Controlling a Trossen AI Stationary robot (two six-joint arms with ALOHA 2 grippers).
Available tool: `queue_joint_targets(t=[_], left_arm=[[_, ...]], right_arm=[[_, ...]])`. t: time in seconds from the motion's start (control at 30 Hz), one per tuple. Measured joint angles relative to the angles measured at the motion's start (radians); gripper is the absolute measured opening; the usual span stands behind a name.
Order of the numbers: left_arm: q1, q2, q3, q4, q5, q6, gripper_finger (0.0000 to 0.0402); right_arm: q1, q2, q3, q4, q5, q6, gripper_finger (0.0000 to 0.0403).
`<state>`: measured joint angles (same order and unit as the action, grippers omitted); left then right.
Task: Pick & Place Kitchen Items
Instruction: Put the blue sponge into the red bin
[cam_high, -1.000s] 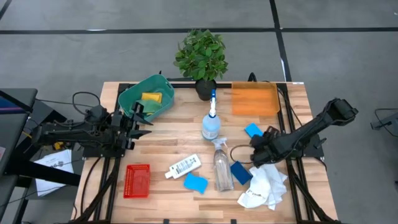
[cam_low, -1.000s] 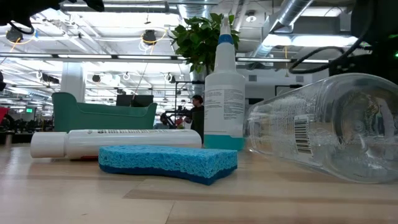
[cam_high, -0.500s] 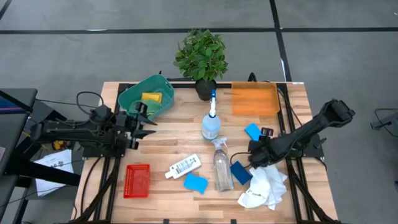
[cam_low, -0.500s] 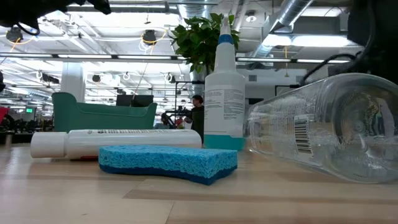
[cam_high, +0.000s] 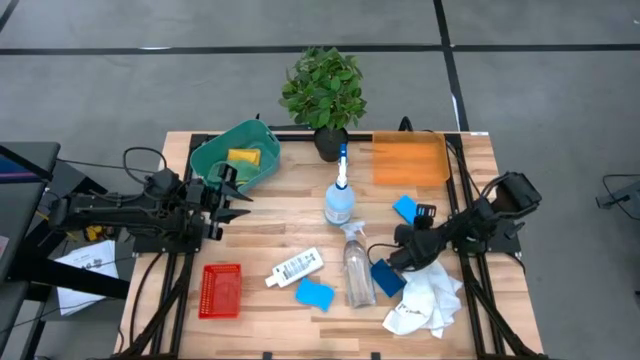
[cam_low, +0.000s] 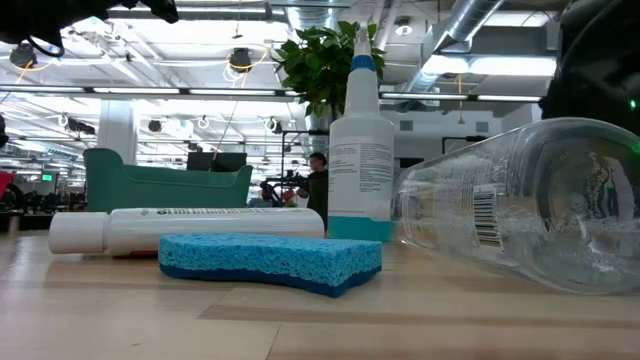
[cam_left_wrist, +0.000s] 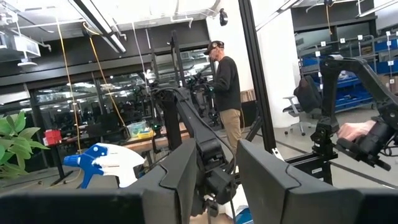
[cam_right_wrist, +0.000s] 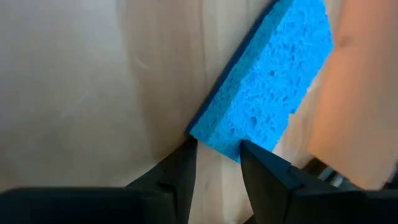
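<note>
My right gripper (cam_high: 397, 257) is low over the table's right half, between a bright blue sponge (cam_high: 406, 209) and a dark blue sponge (cam_high: 388, 277). Its fingers are a narrow gap apart. In its wrist view a blue sponge (cam_right_wrist: 273, 81) lies flat on the wood, one corner at the fingertips; it is the bright blue one. A white cloth (cam_high: 425, 300) lies by the near right edge. One spray bottle (cam_high: 340, 200) stands upright and another (cam_high: 358, 268) lies on its side. My left gripper (cam_high: 235, 195) waits, slightly open, beside the green basket (cam_high: 215, 150). My right gripper has its fingertips (cam_right_wrist: 186, 152) on either side of the blue sponge's nearest corner (cam_right_wrist: 214, 140). The fingers slant down from the table's right. Whether they touch the sponge I cannot tell.
A third blue sponge (cam_high: 314, 293) and a white labelled bottle (cam_high: 295, 267) lie near the front. A red crate (cam_high: 221, 290) sits at the front left and an orange tray (cam_high: 410, 160) at the back right. A potted plant (cam_high: 323, 90) stands at the back. A yellow sponge (cam_high: 243, 156) lies in the basket.
My right gripper has gone toward the table's left and near edges and come lower, its elbow swinging in over the table. My left gripper has gone a little toward the table's right. The objects have not moved.
</note>
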<state>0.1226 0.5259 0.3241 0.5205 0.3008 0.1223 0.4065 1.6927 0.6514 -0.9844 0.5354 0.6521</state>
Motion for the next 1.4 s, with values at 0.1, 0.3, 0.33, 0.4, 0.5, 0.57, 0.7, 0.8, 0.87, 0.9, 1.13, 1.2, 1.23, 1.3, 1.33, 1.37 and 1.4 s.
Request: queue_joint_targets(t=[0.1,0.3,0.33,0.4,0.5,0.57,0.7,0.8,0.87,0.9,1.13,1.2,1.23,1.3,1.33,1.37,1.4], left_arm=[[0.0,0.0,0.0,0.002,0.0,0.0,0.0112],[0.0,0.0,0.0,0.001,-0.003,0.0,0.0112],[0.0,0.0,0.0,0.001,-0.003,0.0,0.0112],[0.0,0.0,0.0,0.001,-0.003,0.0,0.0112],[0.0,0.0,0.0,0.001,-0.003,0.0,0.0112],[0.0,0.0,0.0,0.001,-0.002,0.0,0.0112],[0.0,0.0,0.0,-0.001,-0.002,0.0,0.0112],[0.0,0.0,0.0,-0.004,-0.002,0.0,0.0112],[0.0,0.0,0.0,-0.004,0.001,0.0,0.0112],[0.0,0.0,0.0,-0.004,0.001,0.0,0.0112],[0.0,0.001,0.0,-0.004,0.0,0.0,0.0112],[0.0,0.006,0.0,-0.003,0.0,0.002,0.0112],[0.0,0.011,0.0,-0.002,0.0,0.002,0.0112],[0.0,0.026,0.0,-0.003,0.0,0.002,0.0112],[0.0,0.04,0.0,-0.002,0.0,0.002,0.0112],[-0.001,0.053,0.0,-0.002,0.001,0.002,0.0112],[-0.003,0.066,0.0,-0.003,0.003,0.002,0.0112]], right_arm=[[0.0,0.024,0.015,-0.002,0.031,-0.003,0.012],[-0.016,0.031,0.058,0.018,0.006,-0.025,0.0083],[-0.018,0.031,0.066,0.025,0.001,-0.024,0.0068],[-0.018,0.031,0.078,0.04,-0.016,-0.024,0.0028],[-0.011,0.031,0.098,0.07,-0.018,-0.019,0.0011],[0.004,0.031,0.119,0.08,-0.021,-0.006,0.0009],[0.056,0.012,0.16,0.065,-0.036,0.039,0.0003],[0.102,-0.025,0.183,0.047,-0.036,0.085,0.0002],[0.136,-0.048,0.196,0.012,-0.036,0.125,0.0001],[0.156,-0.06,0.2,-0.002,-0.034,0.145,0.0001],[0.302,-0.133,0.245,-0.035,0.017,0.234,0.0],[0.336,-0.142,0.264,-0.027,0.045,0.242,0.0],[0.349,-0.143,0.277,-0.021,0.056,0.242,0.0],[0.372,-0.139,0.306,-0.022,0.083,0.226,0.0],[0.381,-0.133,0.325,-0.021,0.096,0.209,0.0],[0.39,-0.128,0.342,-0.016,0.109,0.19,0.0],[0.396,-0.124,0.361,-0.016,0.125,0.169,0.0]])
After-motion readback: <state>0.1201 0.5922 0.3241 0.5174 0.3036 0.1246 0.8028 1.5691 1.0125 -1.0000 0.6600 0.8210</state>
